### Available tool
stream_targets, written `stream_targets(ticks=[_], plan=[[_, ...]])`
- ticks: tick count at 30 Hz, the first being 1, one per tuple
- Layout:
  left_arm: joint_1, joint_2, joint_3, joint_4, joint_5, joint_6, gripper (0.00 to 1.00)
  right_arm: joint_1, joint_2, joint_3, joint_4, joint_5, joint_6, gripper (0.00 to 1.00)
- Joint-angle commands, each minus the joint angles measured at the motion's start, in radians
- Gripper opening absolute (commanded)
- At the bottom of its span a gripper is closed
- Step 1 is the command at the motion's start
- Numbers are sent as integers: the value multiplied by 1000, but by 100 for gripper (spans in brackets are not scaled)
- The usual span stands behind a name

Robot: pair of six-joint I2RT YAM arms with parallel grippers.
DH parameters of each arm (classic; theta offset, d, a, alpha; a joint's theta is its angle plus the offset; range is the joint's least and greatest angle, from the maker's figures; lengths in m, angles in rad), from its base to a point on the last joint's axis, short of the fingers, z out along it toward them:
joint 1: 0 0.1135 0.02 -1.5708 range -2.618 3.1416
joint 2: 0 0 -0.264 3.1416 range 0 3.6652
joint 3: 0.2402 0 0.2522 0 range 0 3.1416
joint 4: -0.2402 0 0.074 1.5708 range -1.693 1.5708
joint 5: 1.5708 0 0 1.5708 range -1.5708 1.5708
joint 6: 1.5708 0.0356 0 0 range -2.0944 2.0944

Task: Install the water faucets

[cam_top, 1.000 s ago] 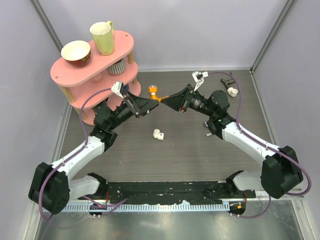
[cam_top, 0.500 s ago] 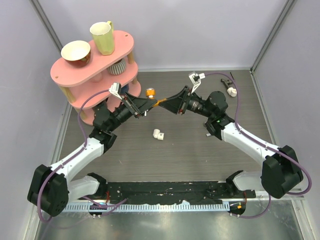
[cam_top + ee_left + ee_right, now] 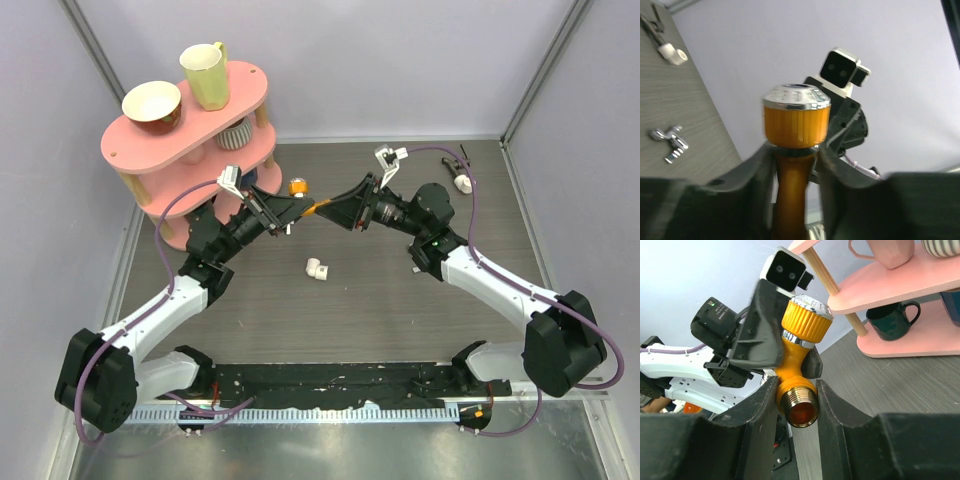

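Observation:
The orange tap (image 3: 299,188) with its silvery knob hangs in the air between my two arms, left of the table's middle. My left gripper (image 3: 301,208) is shut on its stem just under the knob (image 3: 796,117), one finger on each side. My right gripper (image 3: 323,206) is shut on the brass threaded end (image 3: 798,407) of the same tap, and the thread's mouth faces the right wrist camera. The short white pipe fitting (image 3: 317,269) lies loose on the table below the two grippers, apart from both.
A pink three-tier shelf (image 3: 150,160) with cups and a bowl stands at the back left, close behind the left arm. A dark tap piece with a white end (image 3: 461,178) lies at the back right. A small silver tap piece (image 3: 670,142) lies on the table near the right arm.
My left gripper's jaws have drawn in onto the tap's stem. Both grippers and the tap have shifted slightly to the left.

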Motion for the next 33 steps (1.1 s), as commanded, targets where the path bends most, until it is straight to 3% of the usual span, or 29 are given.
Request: stream_targets(ticks=[1,2,3,6,7,9,10,13,16,22,26,33], plan=[[-11,-18,5,76,-6,-10,28,7,-21,18,33,39,-38,1],[-11,-18,5,76,-9,-10,20,8,-20,18,27,40,-44,1],[-11,-18,5,77,-9,-8,5,10,-20,18,24,40,-44,1],[-8,-26,-7,79,-27,-5,0,10,-12,17,11,27,-47,4],[1,-29,-12,79,-31,-5,0,10,-12,21,-14,24,-56,18],[24,-38,-34,76,-31,-13,0,7,-18,30,-60,22,-90,35],[56,-56,-44,73,-32,-16,0,4,-21,41,-120,24,-107,50],[142,-116,-107,39,-44,-14,0,-8,-32,82,-305,51,-199,71],[230,-200,-156,-45,-40,25,0,-10,-17,150,-537,86,-343,80],[365,-364,-192,-346,-46,188,0,-7,106,271,-927,172,-568,83],[368,-455,-208,-544,-138,364,0,42,235,368,-1107,254,-680,83],[374,-536,-262,-627,-185,462,0,200,483,570,-1285,477,-791,81]])
